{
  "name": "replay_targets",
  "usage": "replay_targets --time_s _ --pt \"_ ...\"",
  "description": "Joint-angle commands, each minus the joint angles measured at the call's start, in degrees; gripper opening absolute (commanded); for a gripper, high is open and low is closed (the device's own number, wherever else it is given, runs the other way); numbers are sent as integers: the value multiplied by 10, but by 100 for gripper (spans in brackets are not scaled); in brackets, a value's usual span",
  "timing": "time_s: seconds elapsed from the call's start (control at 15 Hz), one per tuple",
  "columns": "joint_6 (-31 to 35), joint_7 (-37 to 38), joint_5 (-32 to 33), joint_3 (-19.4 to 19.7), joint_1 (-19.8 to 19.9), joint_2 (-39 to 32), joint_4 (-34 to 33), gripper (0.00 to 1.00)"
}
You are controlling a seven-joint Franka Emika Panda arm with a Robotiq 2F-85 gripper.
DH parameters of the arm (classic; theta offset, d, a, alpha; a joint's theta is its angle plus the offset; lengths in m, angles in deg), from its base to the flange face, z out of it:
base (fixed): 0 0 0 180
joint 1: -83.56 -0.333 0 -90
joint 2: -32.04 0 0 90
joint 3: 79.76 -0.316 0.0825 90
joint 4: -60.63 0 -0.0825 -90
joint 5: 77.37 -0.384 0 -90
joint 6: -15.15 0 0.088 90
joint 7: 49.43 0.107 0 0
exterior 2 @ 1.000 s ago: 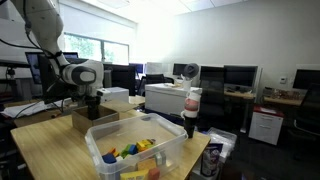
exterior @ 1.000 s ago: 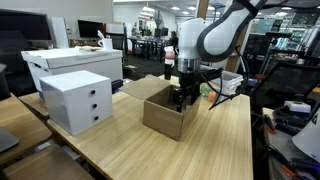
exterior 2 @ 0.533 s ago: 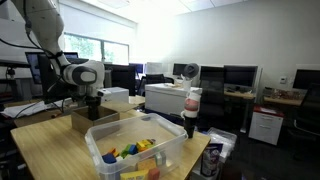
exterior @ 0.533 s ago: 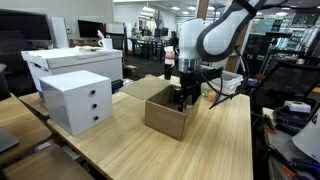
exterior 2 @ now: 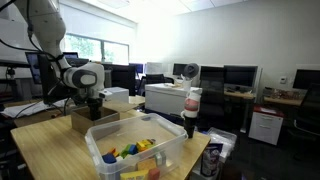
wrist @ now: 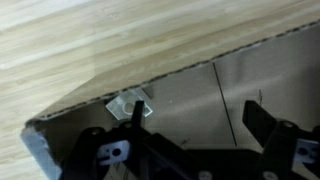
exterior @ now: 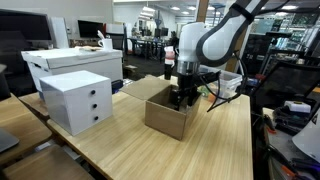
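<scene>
An open brown cardboard box (exterior: 166,113) stands on the wooden table (exterior: 215,150); it also shows behind the bin in an exterior view (exterior 2: 92,121). My gripper (exterior: 183,100) points down into the box's open top, near its far wall (exterior 2: 96,106). In the wrist view the gripper (wrist: 197,125) is open, its two dark fingers (wrist: 258,122) wide apart with nothing between them. Below them lies the bare box floor (wrist: 185,95), with a small piece of clear tape (wrist: 130,104) near the box wall. The wooden tabletop (wrist: 100,40) shows beyond the box edge.
A white three-drawer unit (exterior: 75,100) sits beside the box, with a larger white case (exterior: 70,62) behind it. A clear plastic bin (exterior 2: 140,150) of colourful toys and a bottle (exterior 2: 191,112) stand on the near table. Desks and monitors fill the room behind.
</scene>
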Motion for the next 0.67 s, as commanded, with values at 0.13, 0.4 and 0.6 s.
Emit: replay_targets --time_s 0.13,0.4,0.6 --pt "28 -28 -7 3 7 -10 12 100" --pt "56 -58 -35 -16 17 -24 7 100" --pt "84 -98 -77 -50 27 -35 -3 100"
